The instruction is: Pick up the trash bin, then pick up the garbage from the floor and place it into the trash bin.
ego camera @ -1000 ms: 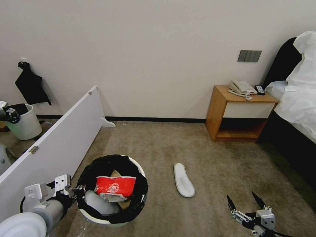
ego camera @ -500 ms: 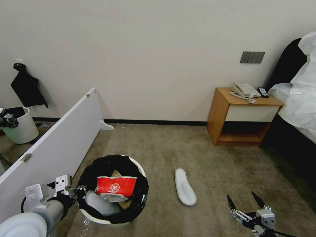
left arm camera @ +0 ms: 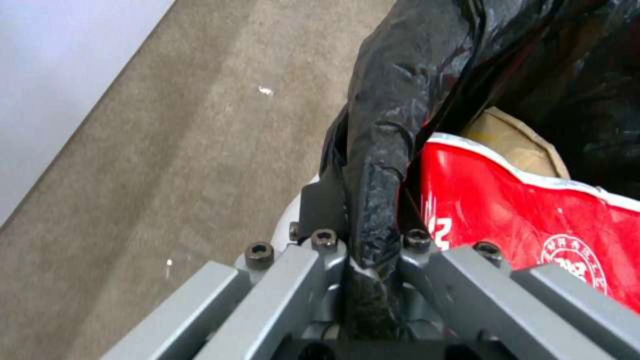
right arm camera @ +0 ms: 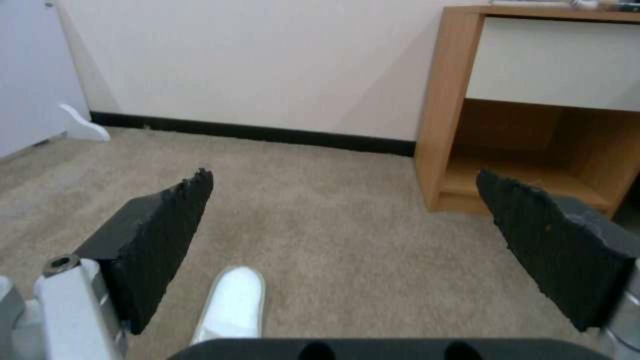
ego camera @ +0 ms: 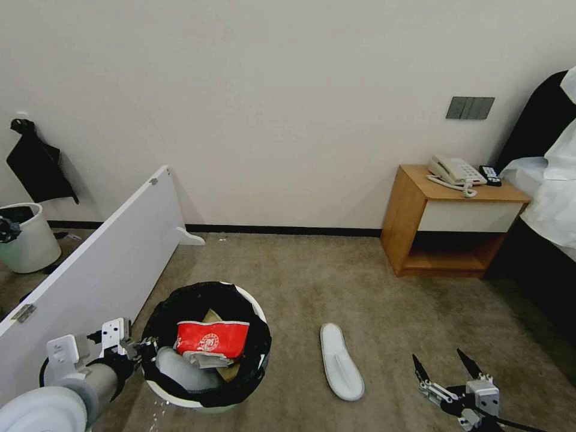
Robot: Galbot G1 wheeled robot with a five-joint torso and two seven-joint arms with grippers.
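Clamping the trash bin (ego camera: 207, 345) by its bagged rim: left gripper (left arm camera: 373, 235), grip confirmed in left wrist view. Right gripper (ego camera: 447, 369) spread wide, empty, near slipper (ego camera: 341, 360) on carpet (ego camera: 300, 270).

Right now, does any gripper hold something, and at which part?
The left gripper holds the trash bin by its bag-covered rim. The right gripper is open and holds nothing.

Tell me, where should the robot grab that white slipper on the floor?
Probably across the slipper at its narrow middle, coming straight down from above. It lies flat on the carpet, long and thin, so the open right pincer could close over its two long edges.
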